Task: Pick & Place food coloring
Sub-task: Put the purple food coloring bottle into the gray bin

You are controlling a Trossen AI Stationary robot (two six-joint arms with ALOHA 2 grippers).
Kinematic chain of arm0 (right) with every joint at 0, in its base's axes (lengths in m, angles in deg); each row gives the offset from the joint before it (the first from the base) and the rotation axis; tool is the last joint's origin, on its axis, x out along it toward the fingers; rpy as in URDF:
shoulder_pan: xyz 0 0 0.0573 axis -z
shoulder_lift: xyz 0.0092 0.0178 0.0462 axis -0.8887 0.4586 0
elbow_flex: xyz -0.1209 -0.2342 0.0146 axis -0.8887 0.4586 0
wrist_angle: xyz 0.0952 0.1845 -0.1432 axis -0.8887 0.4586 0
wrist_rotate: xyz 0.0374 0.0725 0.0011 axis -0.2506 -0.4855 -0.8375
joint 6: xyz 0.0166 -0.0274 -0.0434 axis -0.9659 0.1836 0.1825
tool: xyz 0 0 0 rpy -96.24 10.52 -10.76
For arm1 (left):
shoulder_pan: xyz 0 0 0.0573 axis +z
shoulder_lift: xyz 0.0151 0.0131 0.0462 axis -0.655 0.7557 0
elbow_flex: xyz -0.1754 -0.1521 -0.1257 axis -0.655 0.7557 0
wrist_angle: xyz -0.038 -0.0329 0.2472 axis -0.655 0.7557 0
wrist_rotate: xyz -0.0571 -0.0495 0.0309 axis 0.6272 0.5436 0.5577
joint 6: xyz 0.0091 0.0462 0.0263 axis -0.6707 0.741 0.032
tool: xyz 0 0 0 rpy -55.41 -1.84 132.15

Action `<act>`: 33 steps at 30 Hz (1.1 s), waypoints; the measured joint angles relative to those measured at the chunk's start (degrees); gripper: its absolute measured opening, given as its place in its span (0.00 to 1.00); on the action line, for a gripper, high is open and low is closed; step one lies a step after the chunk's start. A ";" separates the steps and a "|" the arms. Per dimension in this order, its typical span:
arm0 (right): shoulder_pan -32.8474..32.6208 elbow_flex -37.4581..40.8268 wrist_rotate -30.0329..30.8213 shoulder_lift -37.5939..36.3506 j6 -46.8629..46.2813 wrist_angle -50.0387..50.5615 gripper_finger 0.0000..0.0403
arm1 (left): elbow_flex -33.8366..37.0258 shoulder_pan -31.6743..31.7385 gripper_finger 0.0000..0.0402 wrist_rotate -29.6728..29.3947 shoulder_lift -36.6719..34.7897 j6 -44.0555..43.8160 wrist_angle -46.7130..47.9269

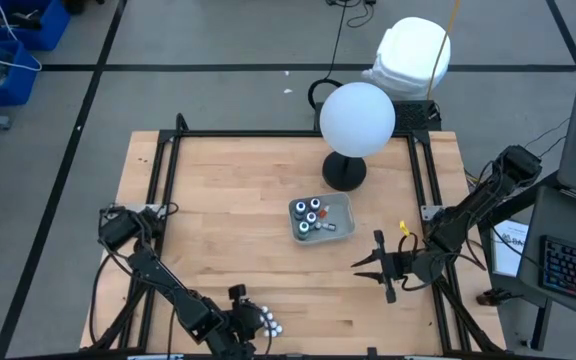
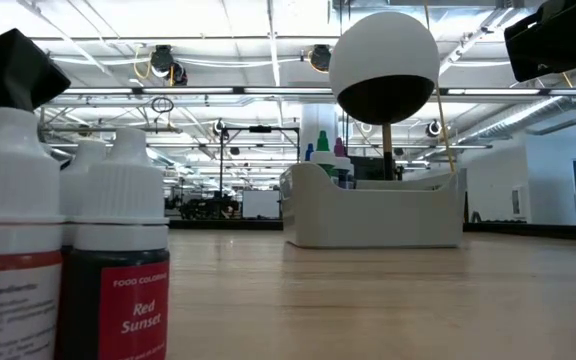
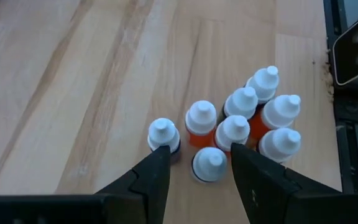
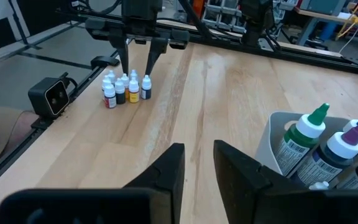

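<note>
Hovering over the cluster of bottles at the bench's near edge, the left gripper is seen open, its fingers straddling one white cap without touching it. From above, the cluster is mostly visible beside that arm. The right gripper is held above the bench near the tray, slightly parted and empty. Further bottles stand in the tray, their labels cut off.
</note>
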 joint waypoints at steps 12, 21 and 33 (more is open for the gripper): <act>0.00 0.00 0.02 0.00 0.00 0.00 0.19 | 0.00 -0.02 0.38 1.18 -0.02 -0.20 0.03; 0.00 0.00 0.02 0.00 0.00 0.00 0.19 | 0.00 0.02 0.13 1.48 -0.10 -0.11 0.00; 0.01 0.00 0.02 0.00 -0.01 0.00 0.19 | -0.02 -1.95 0.12 1.75 -1.78 1.74 0.86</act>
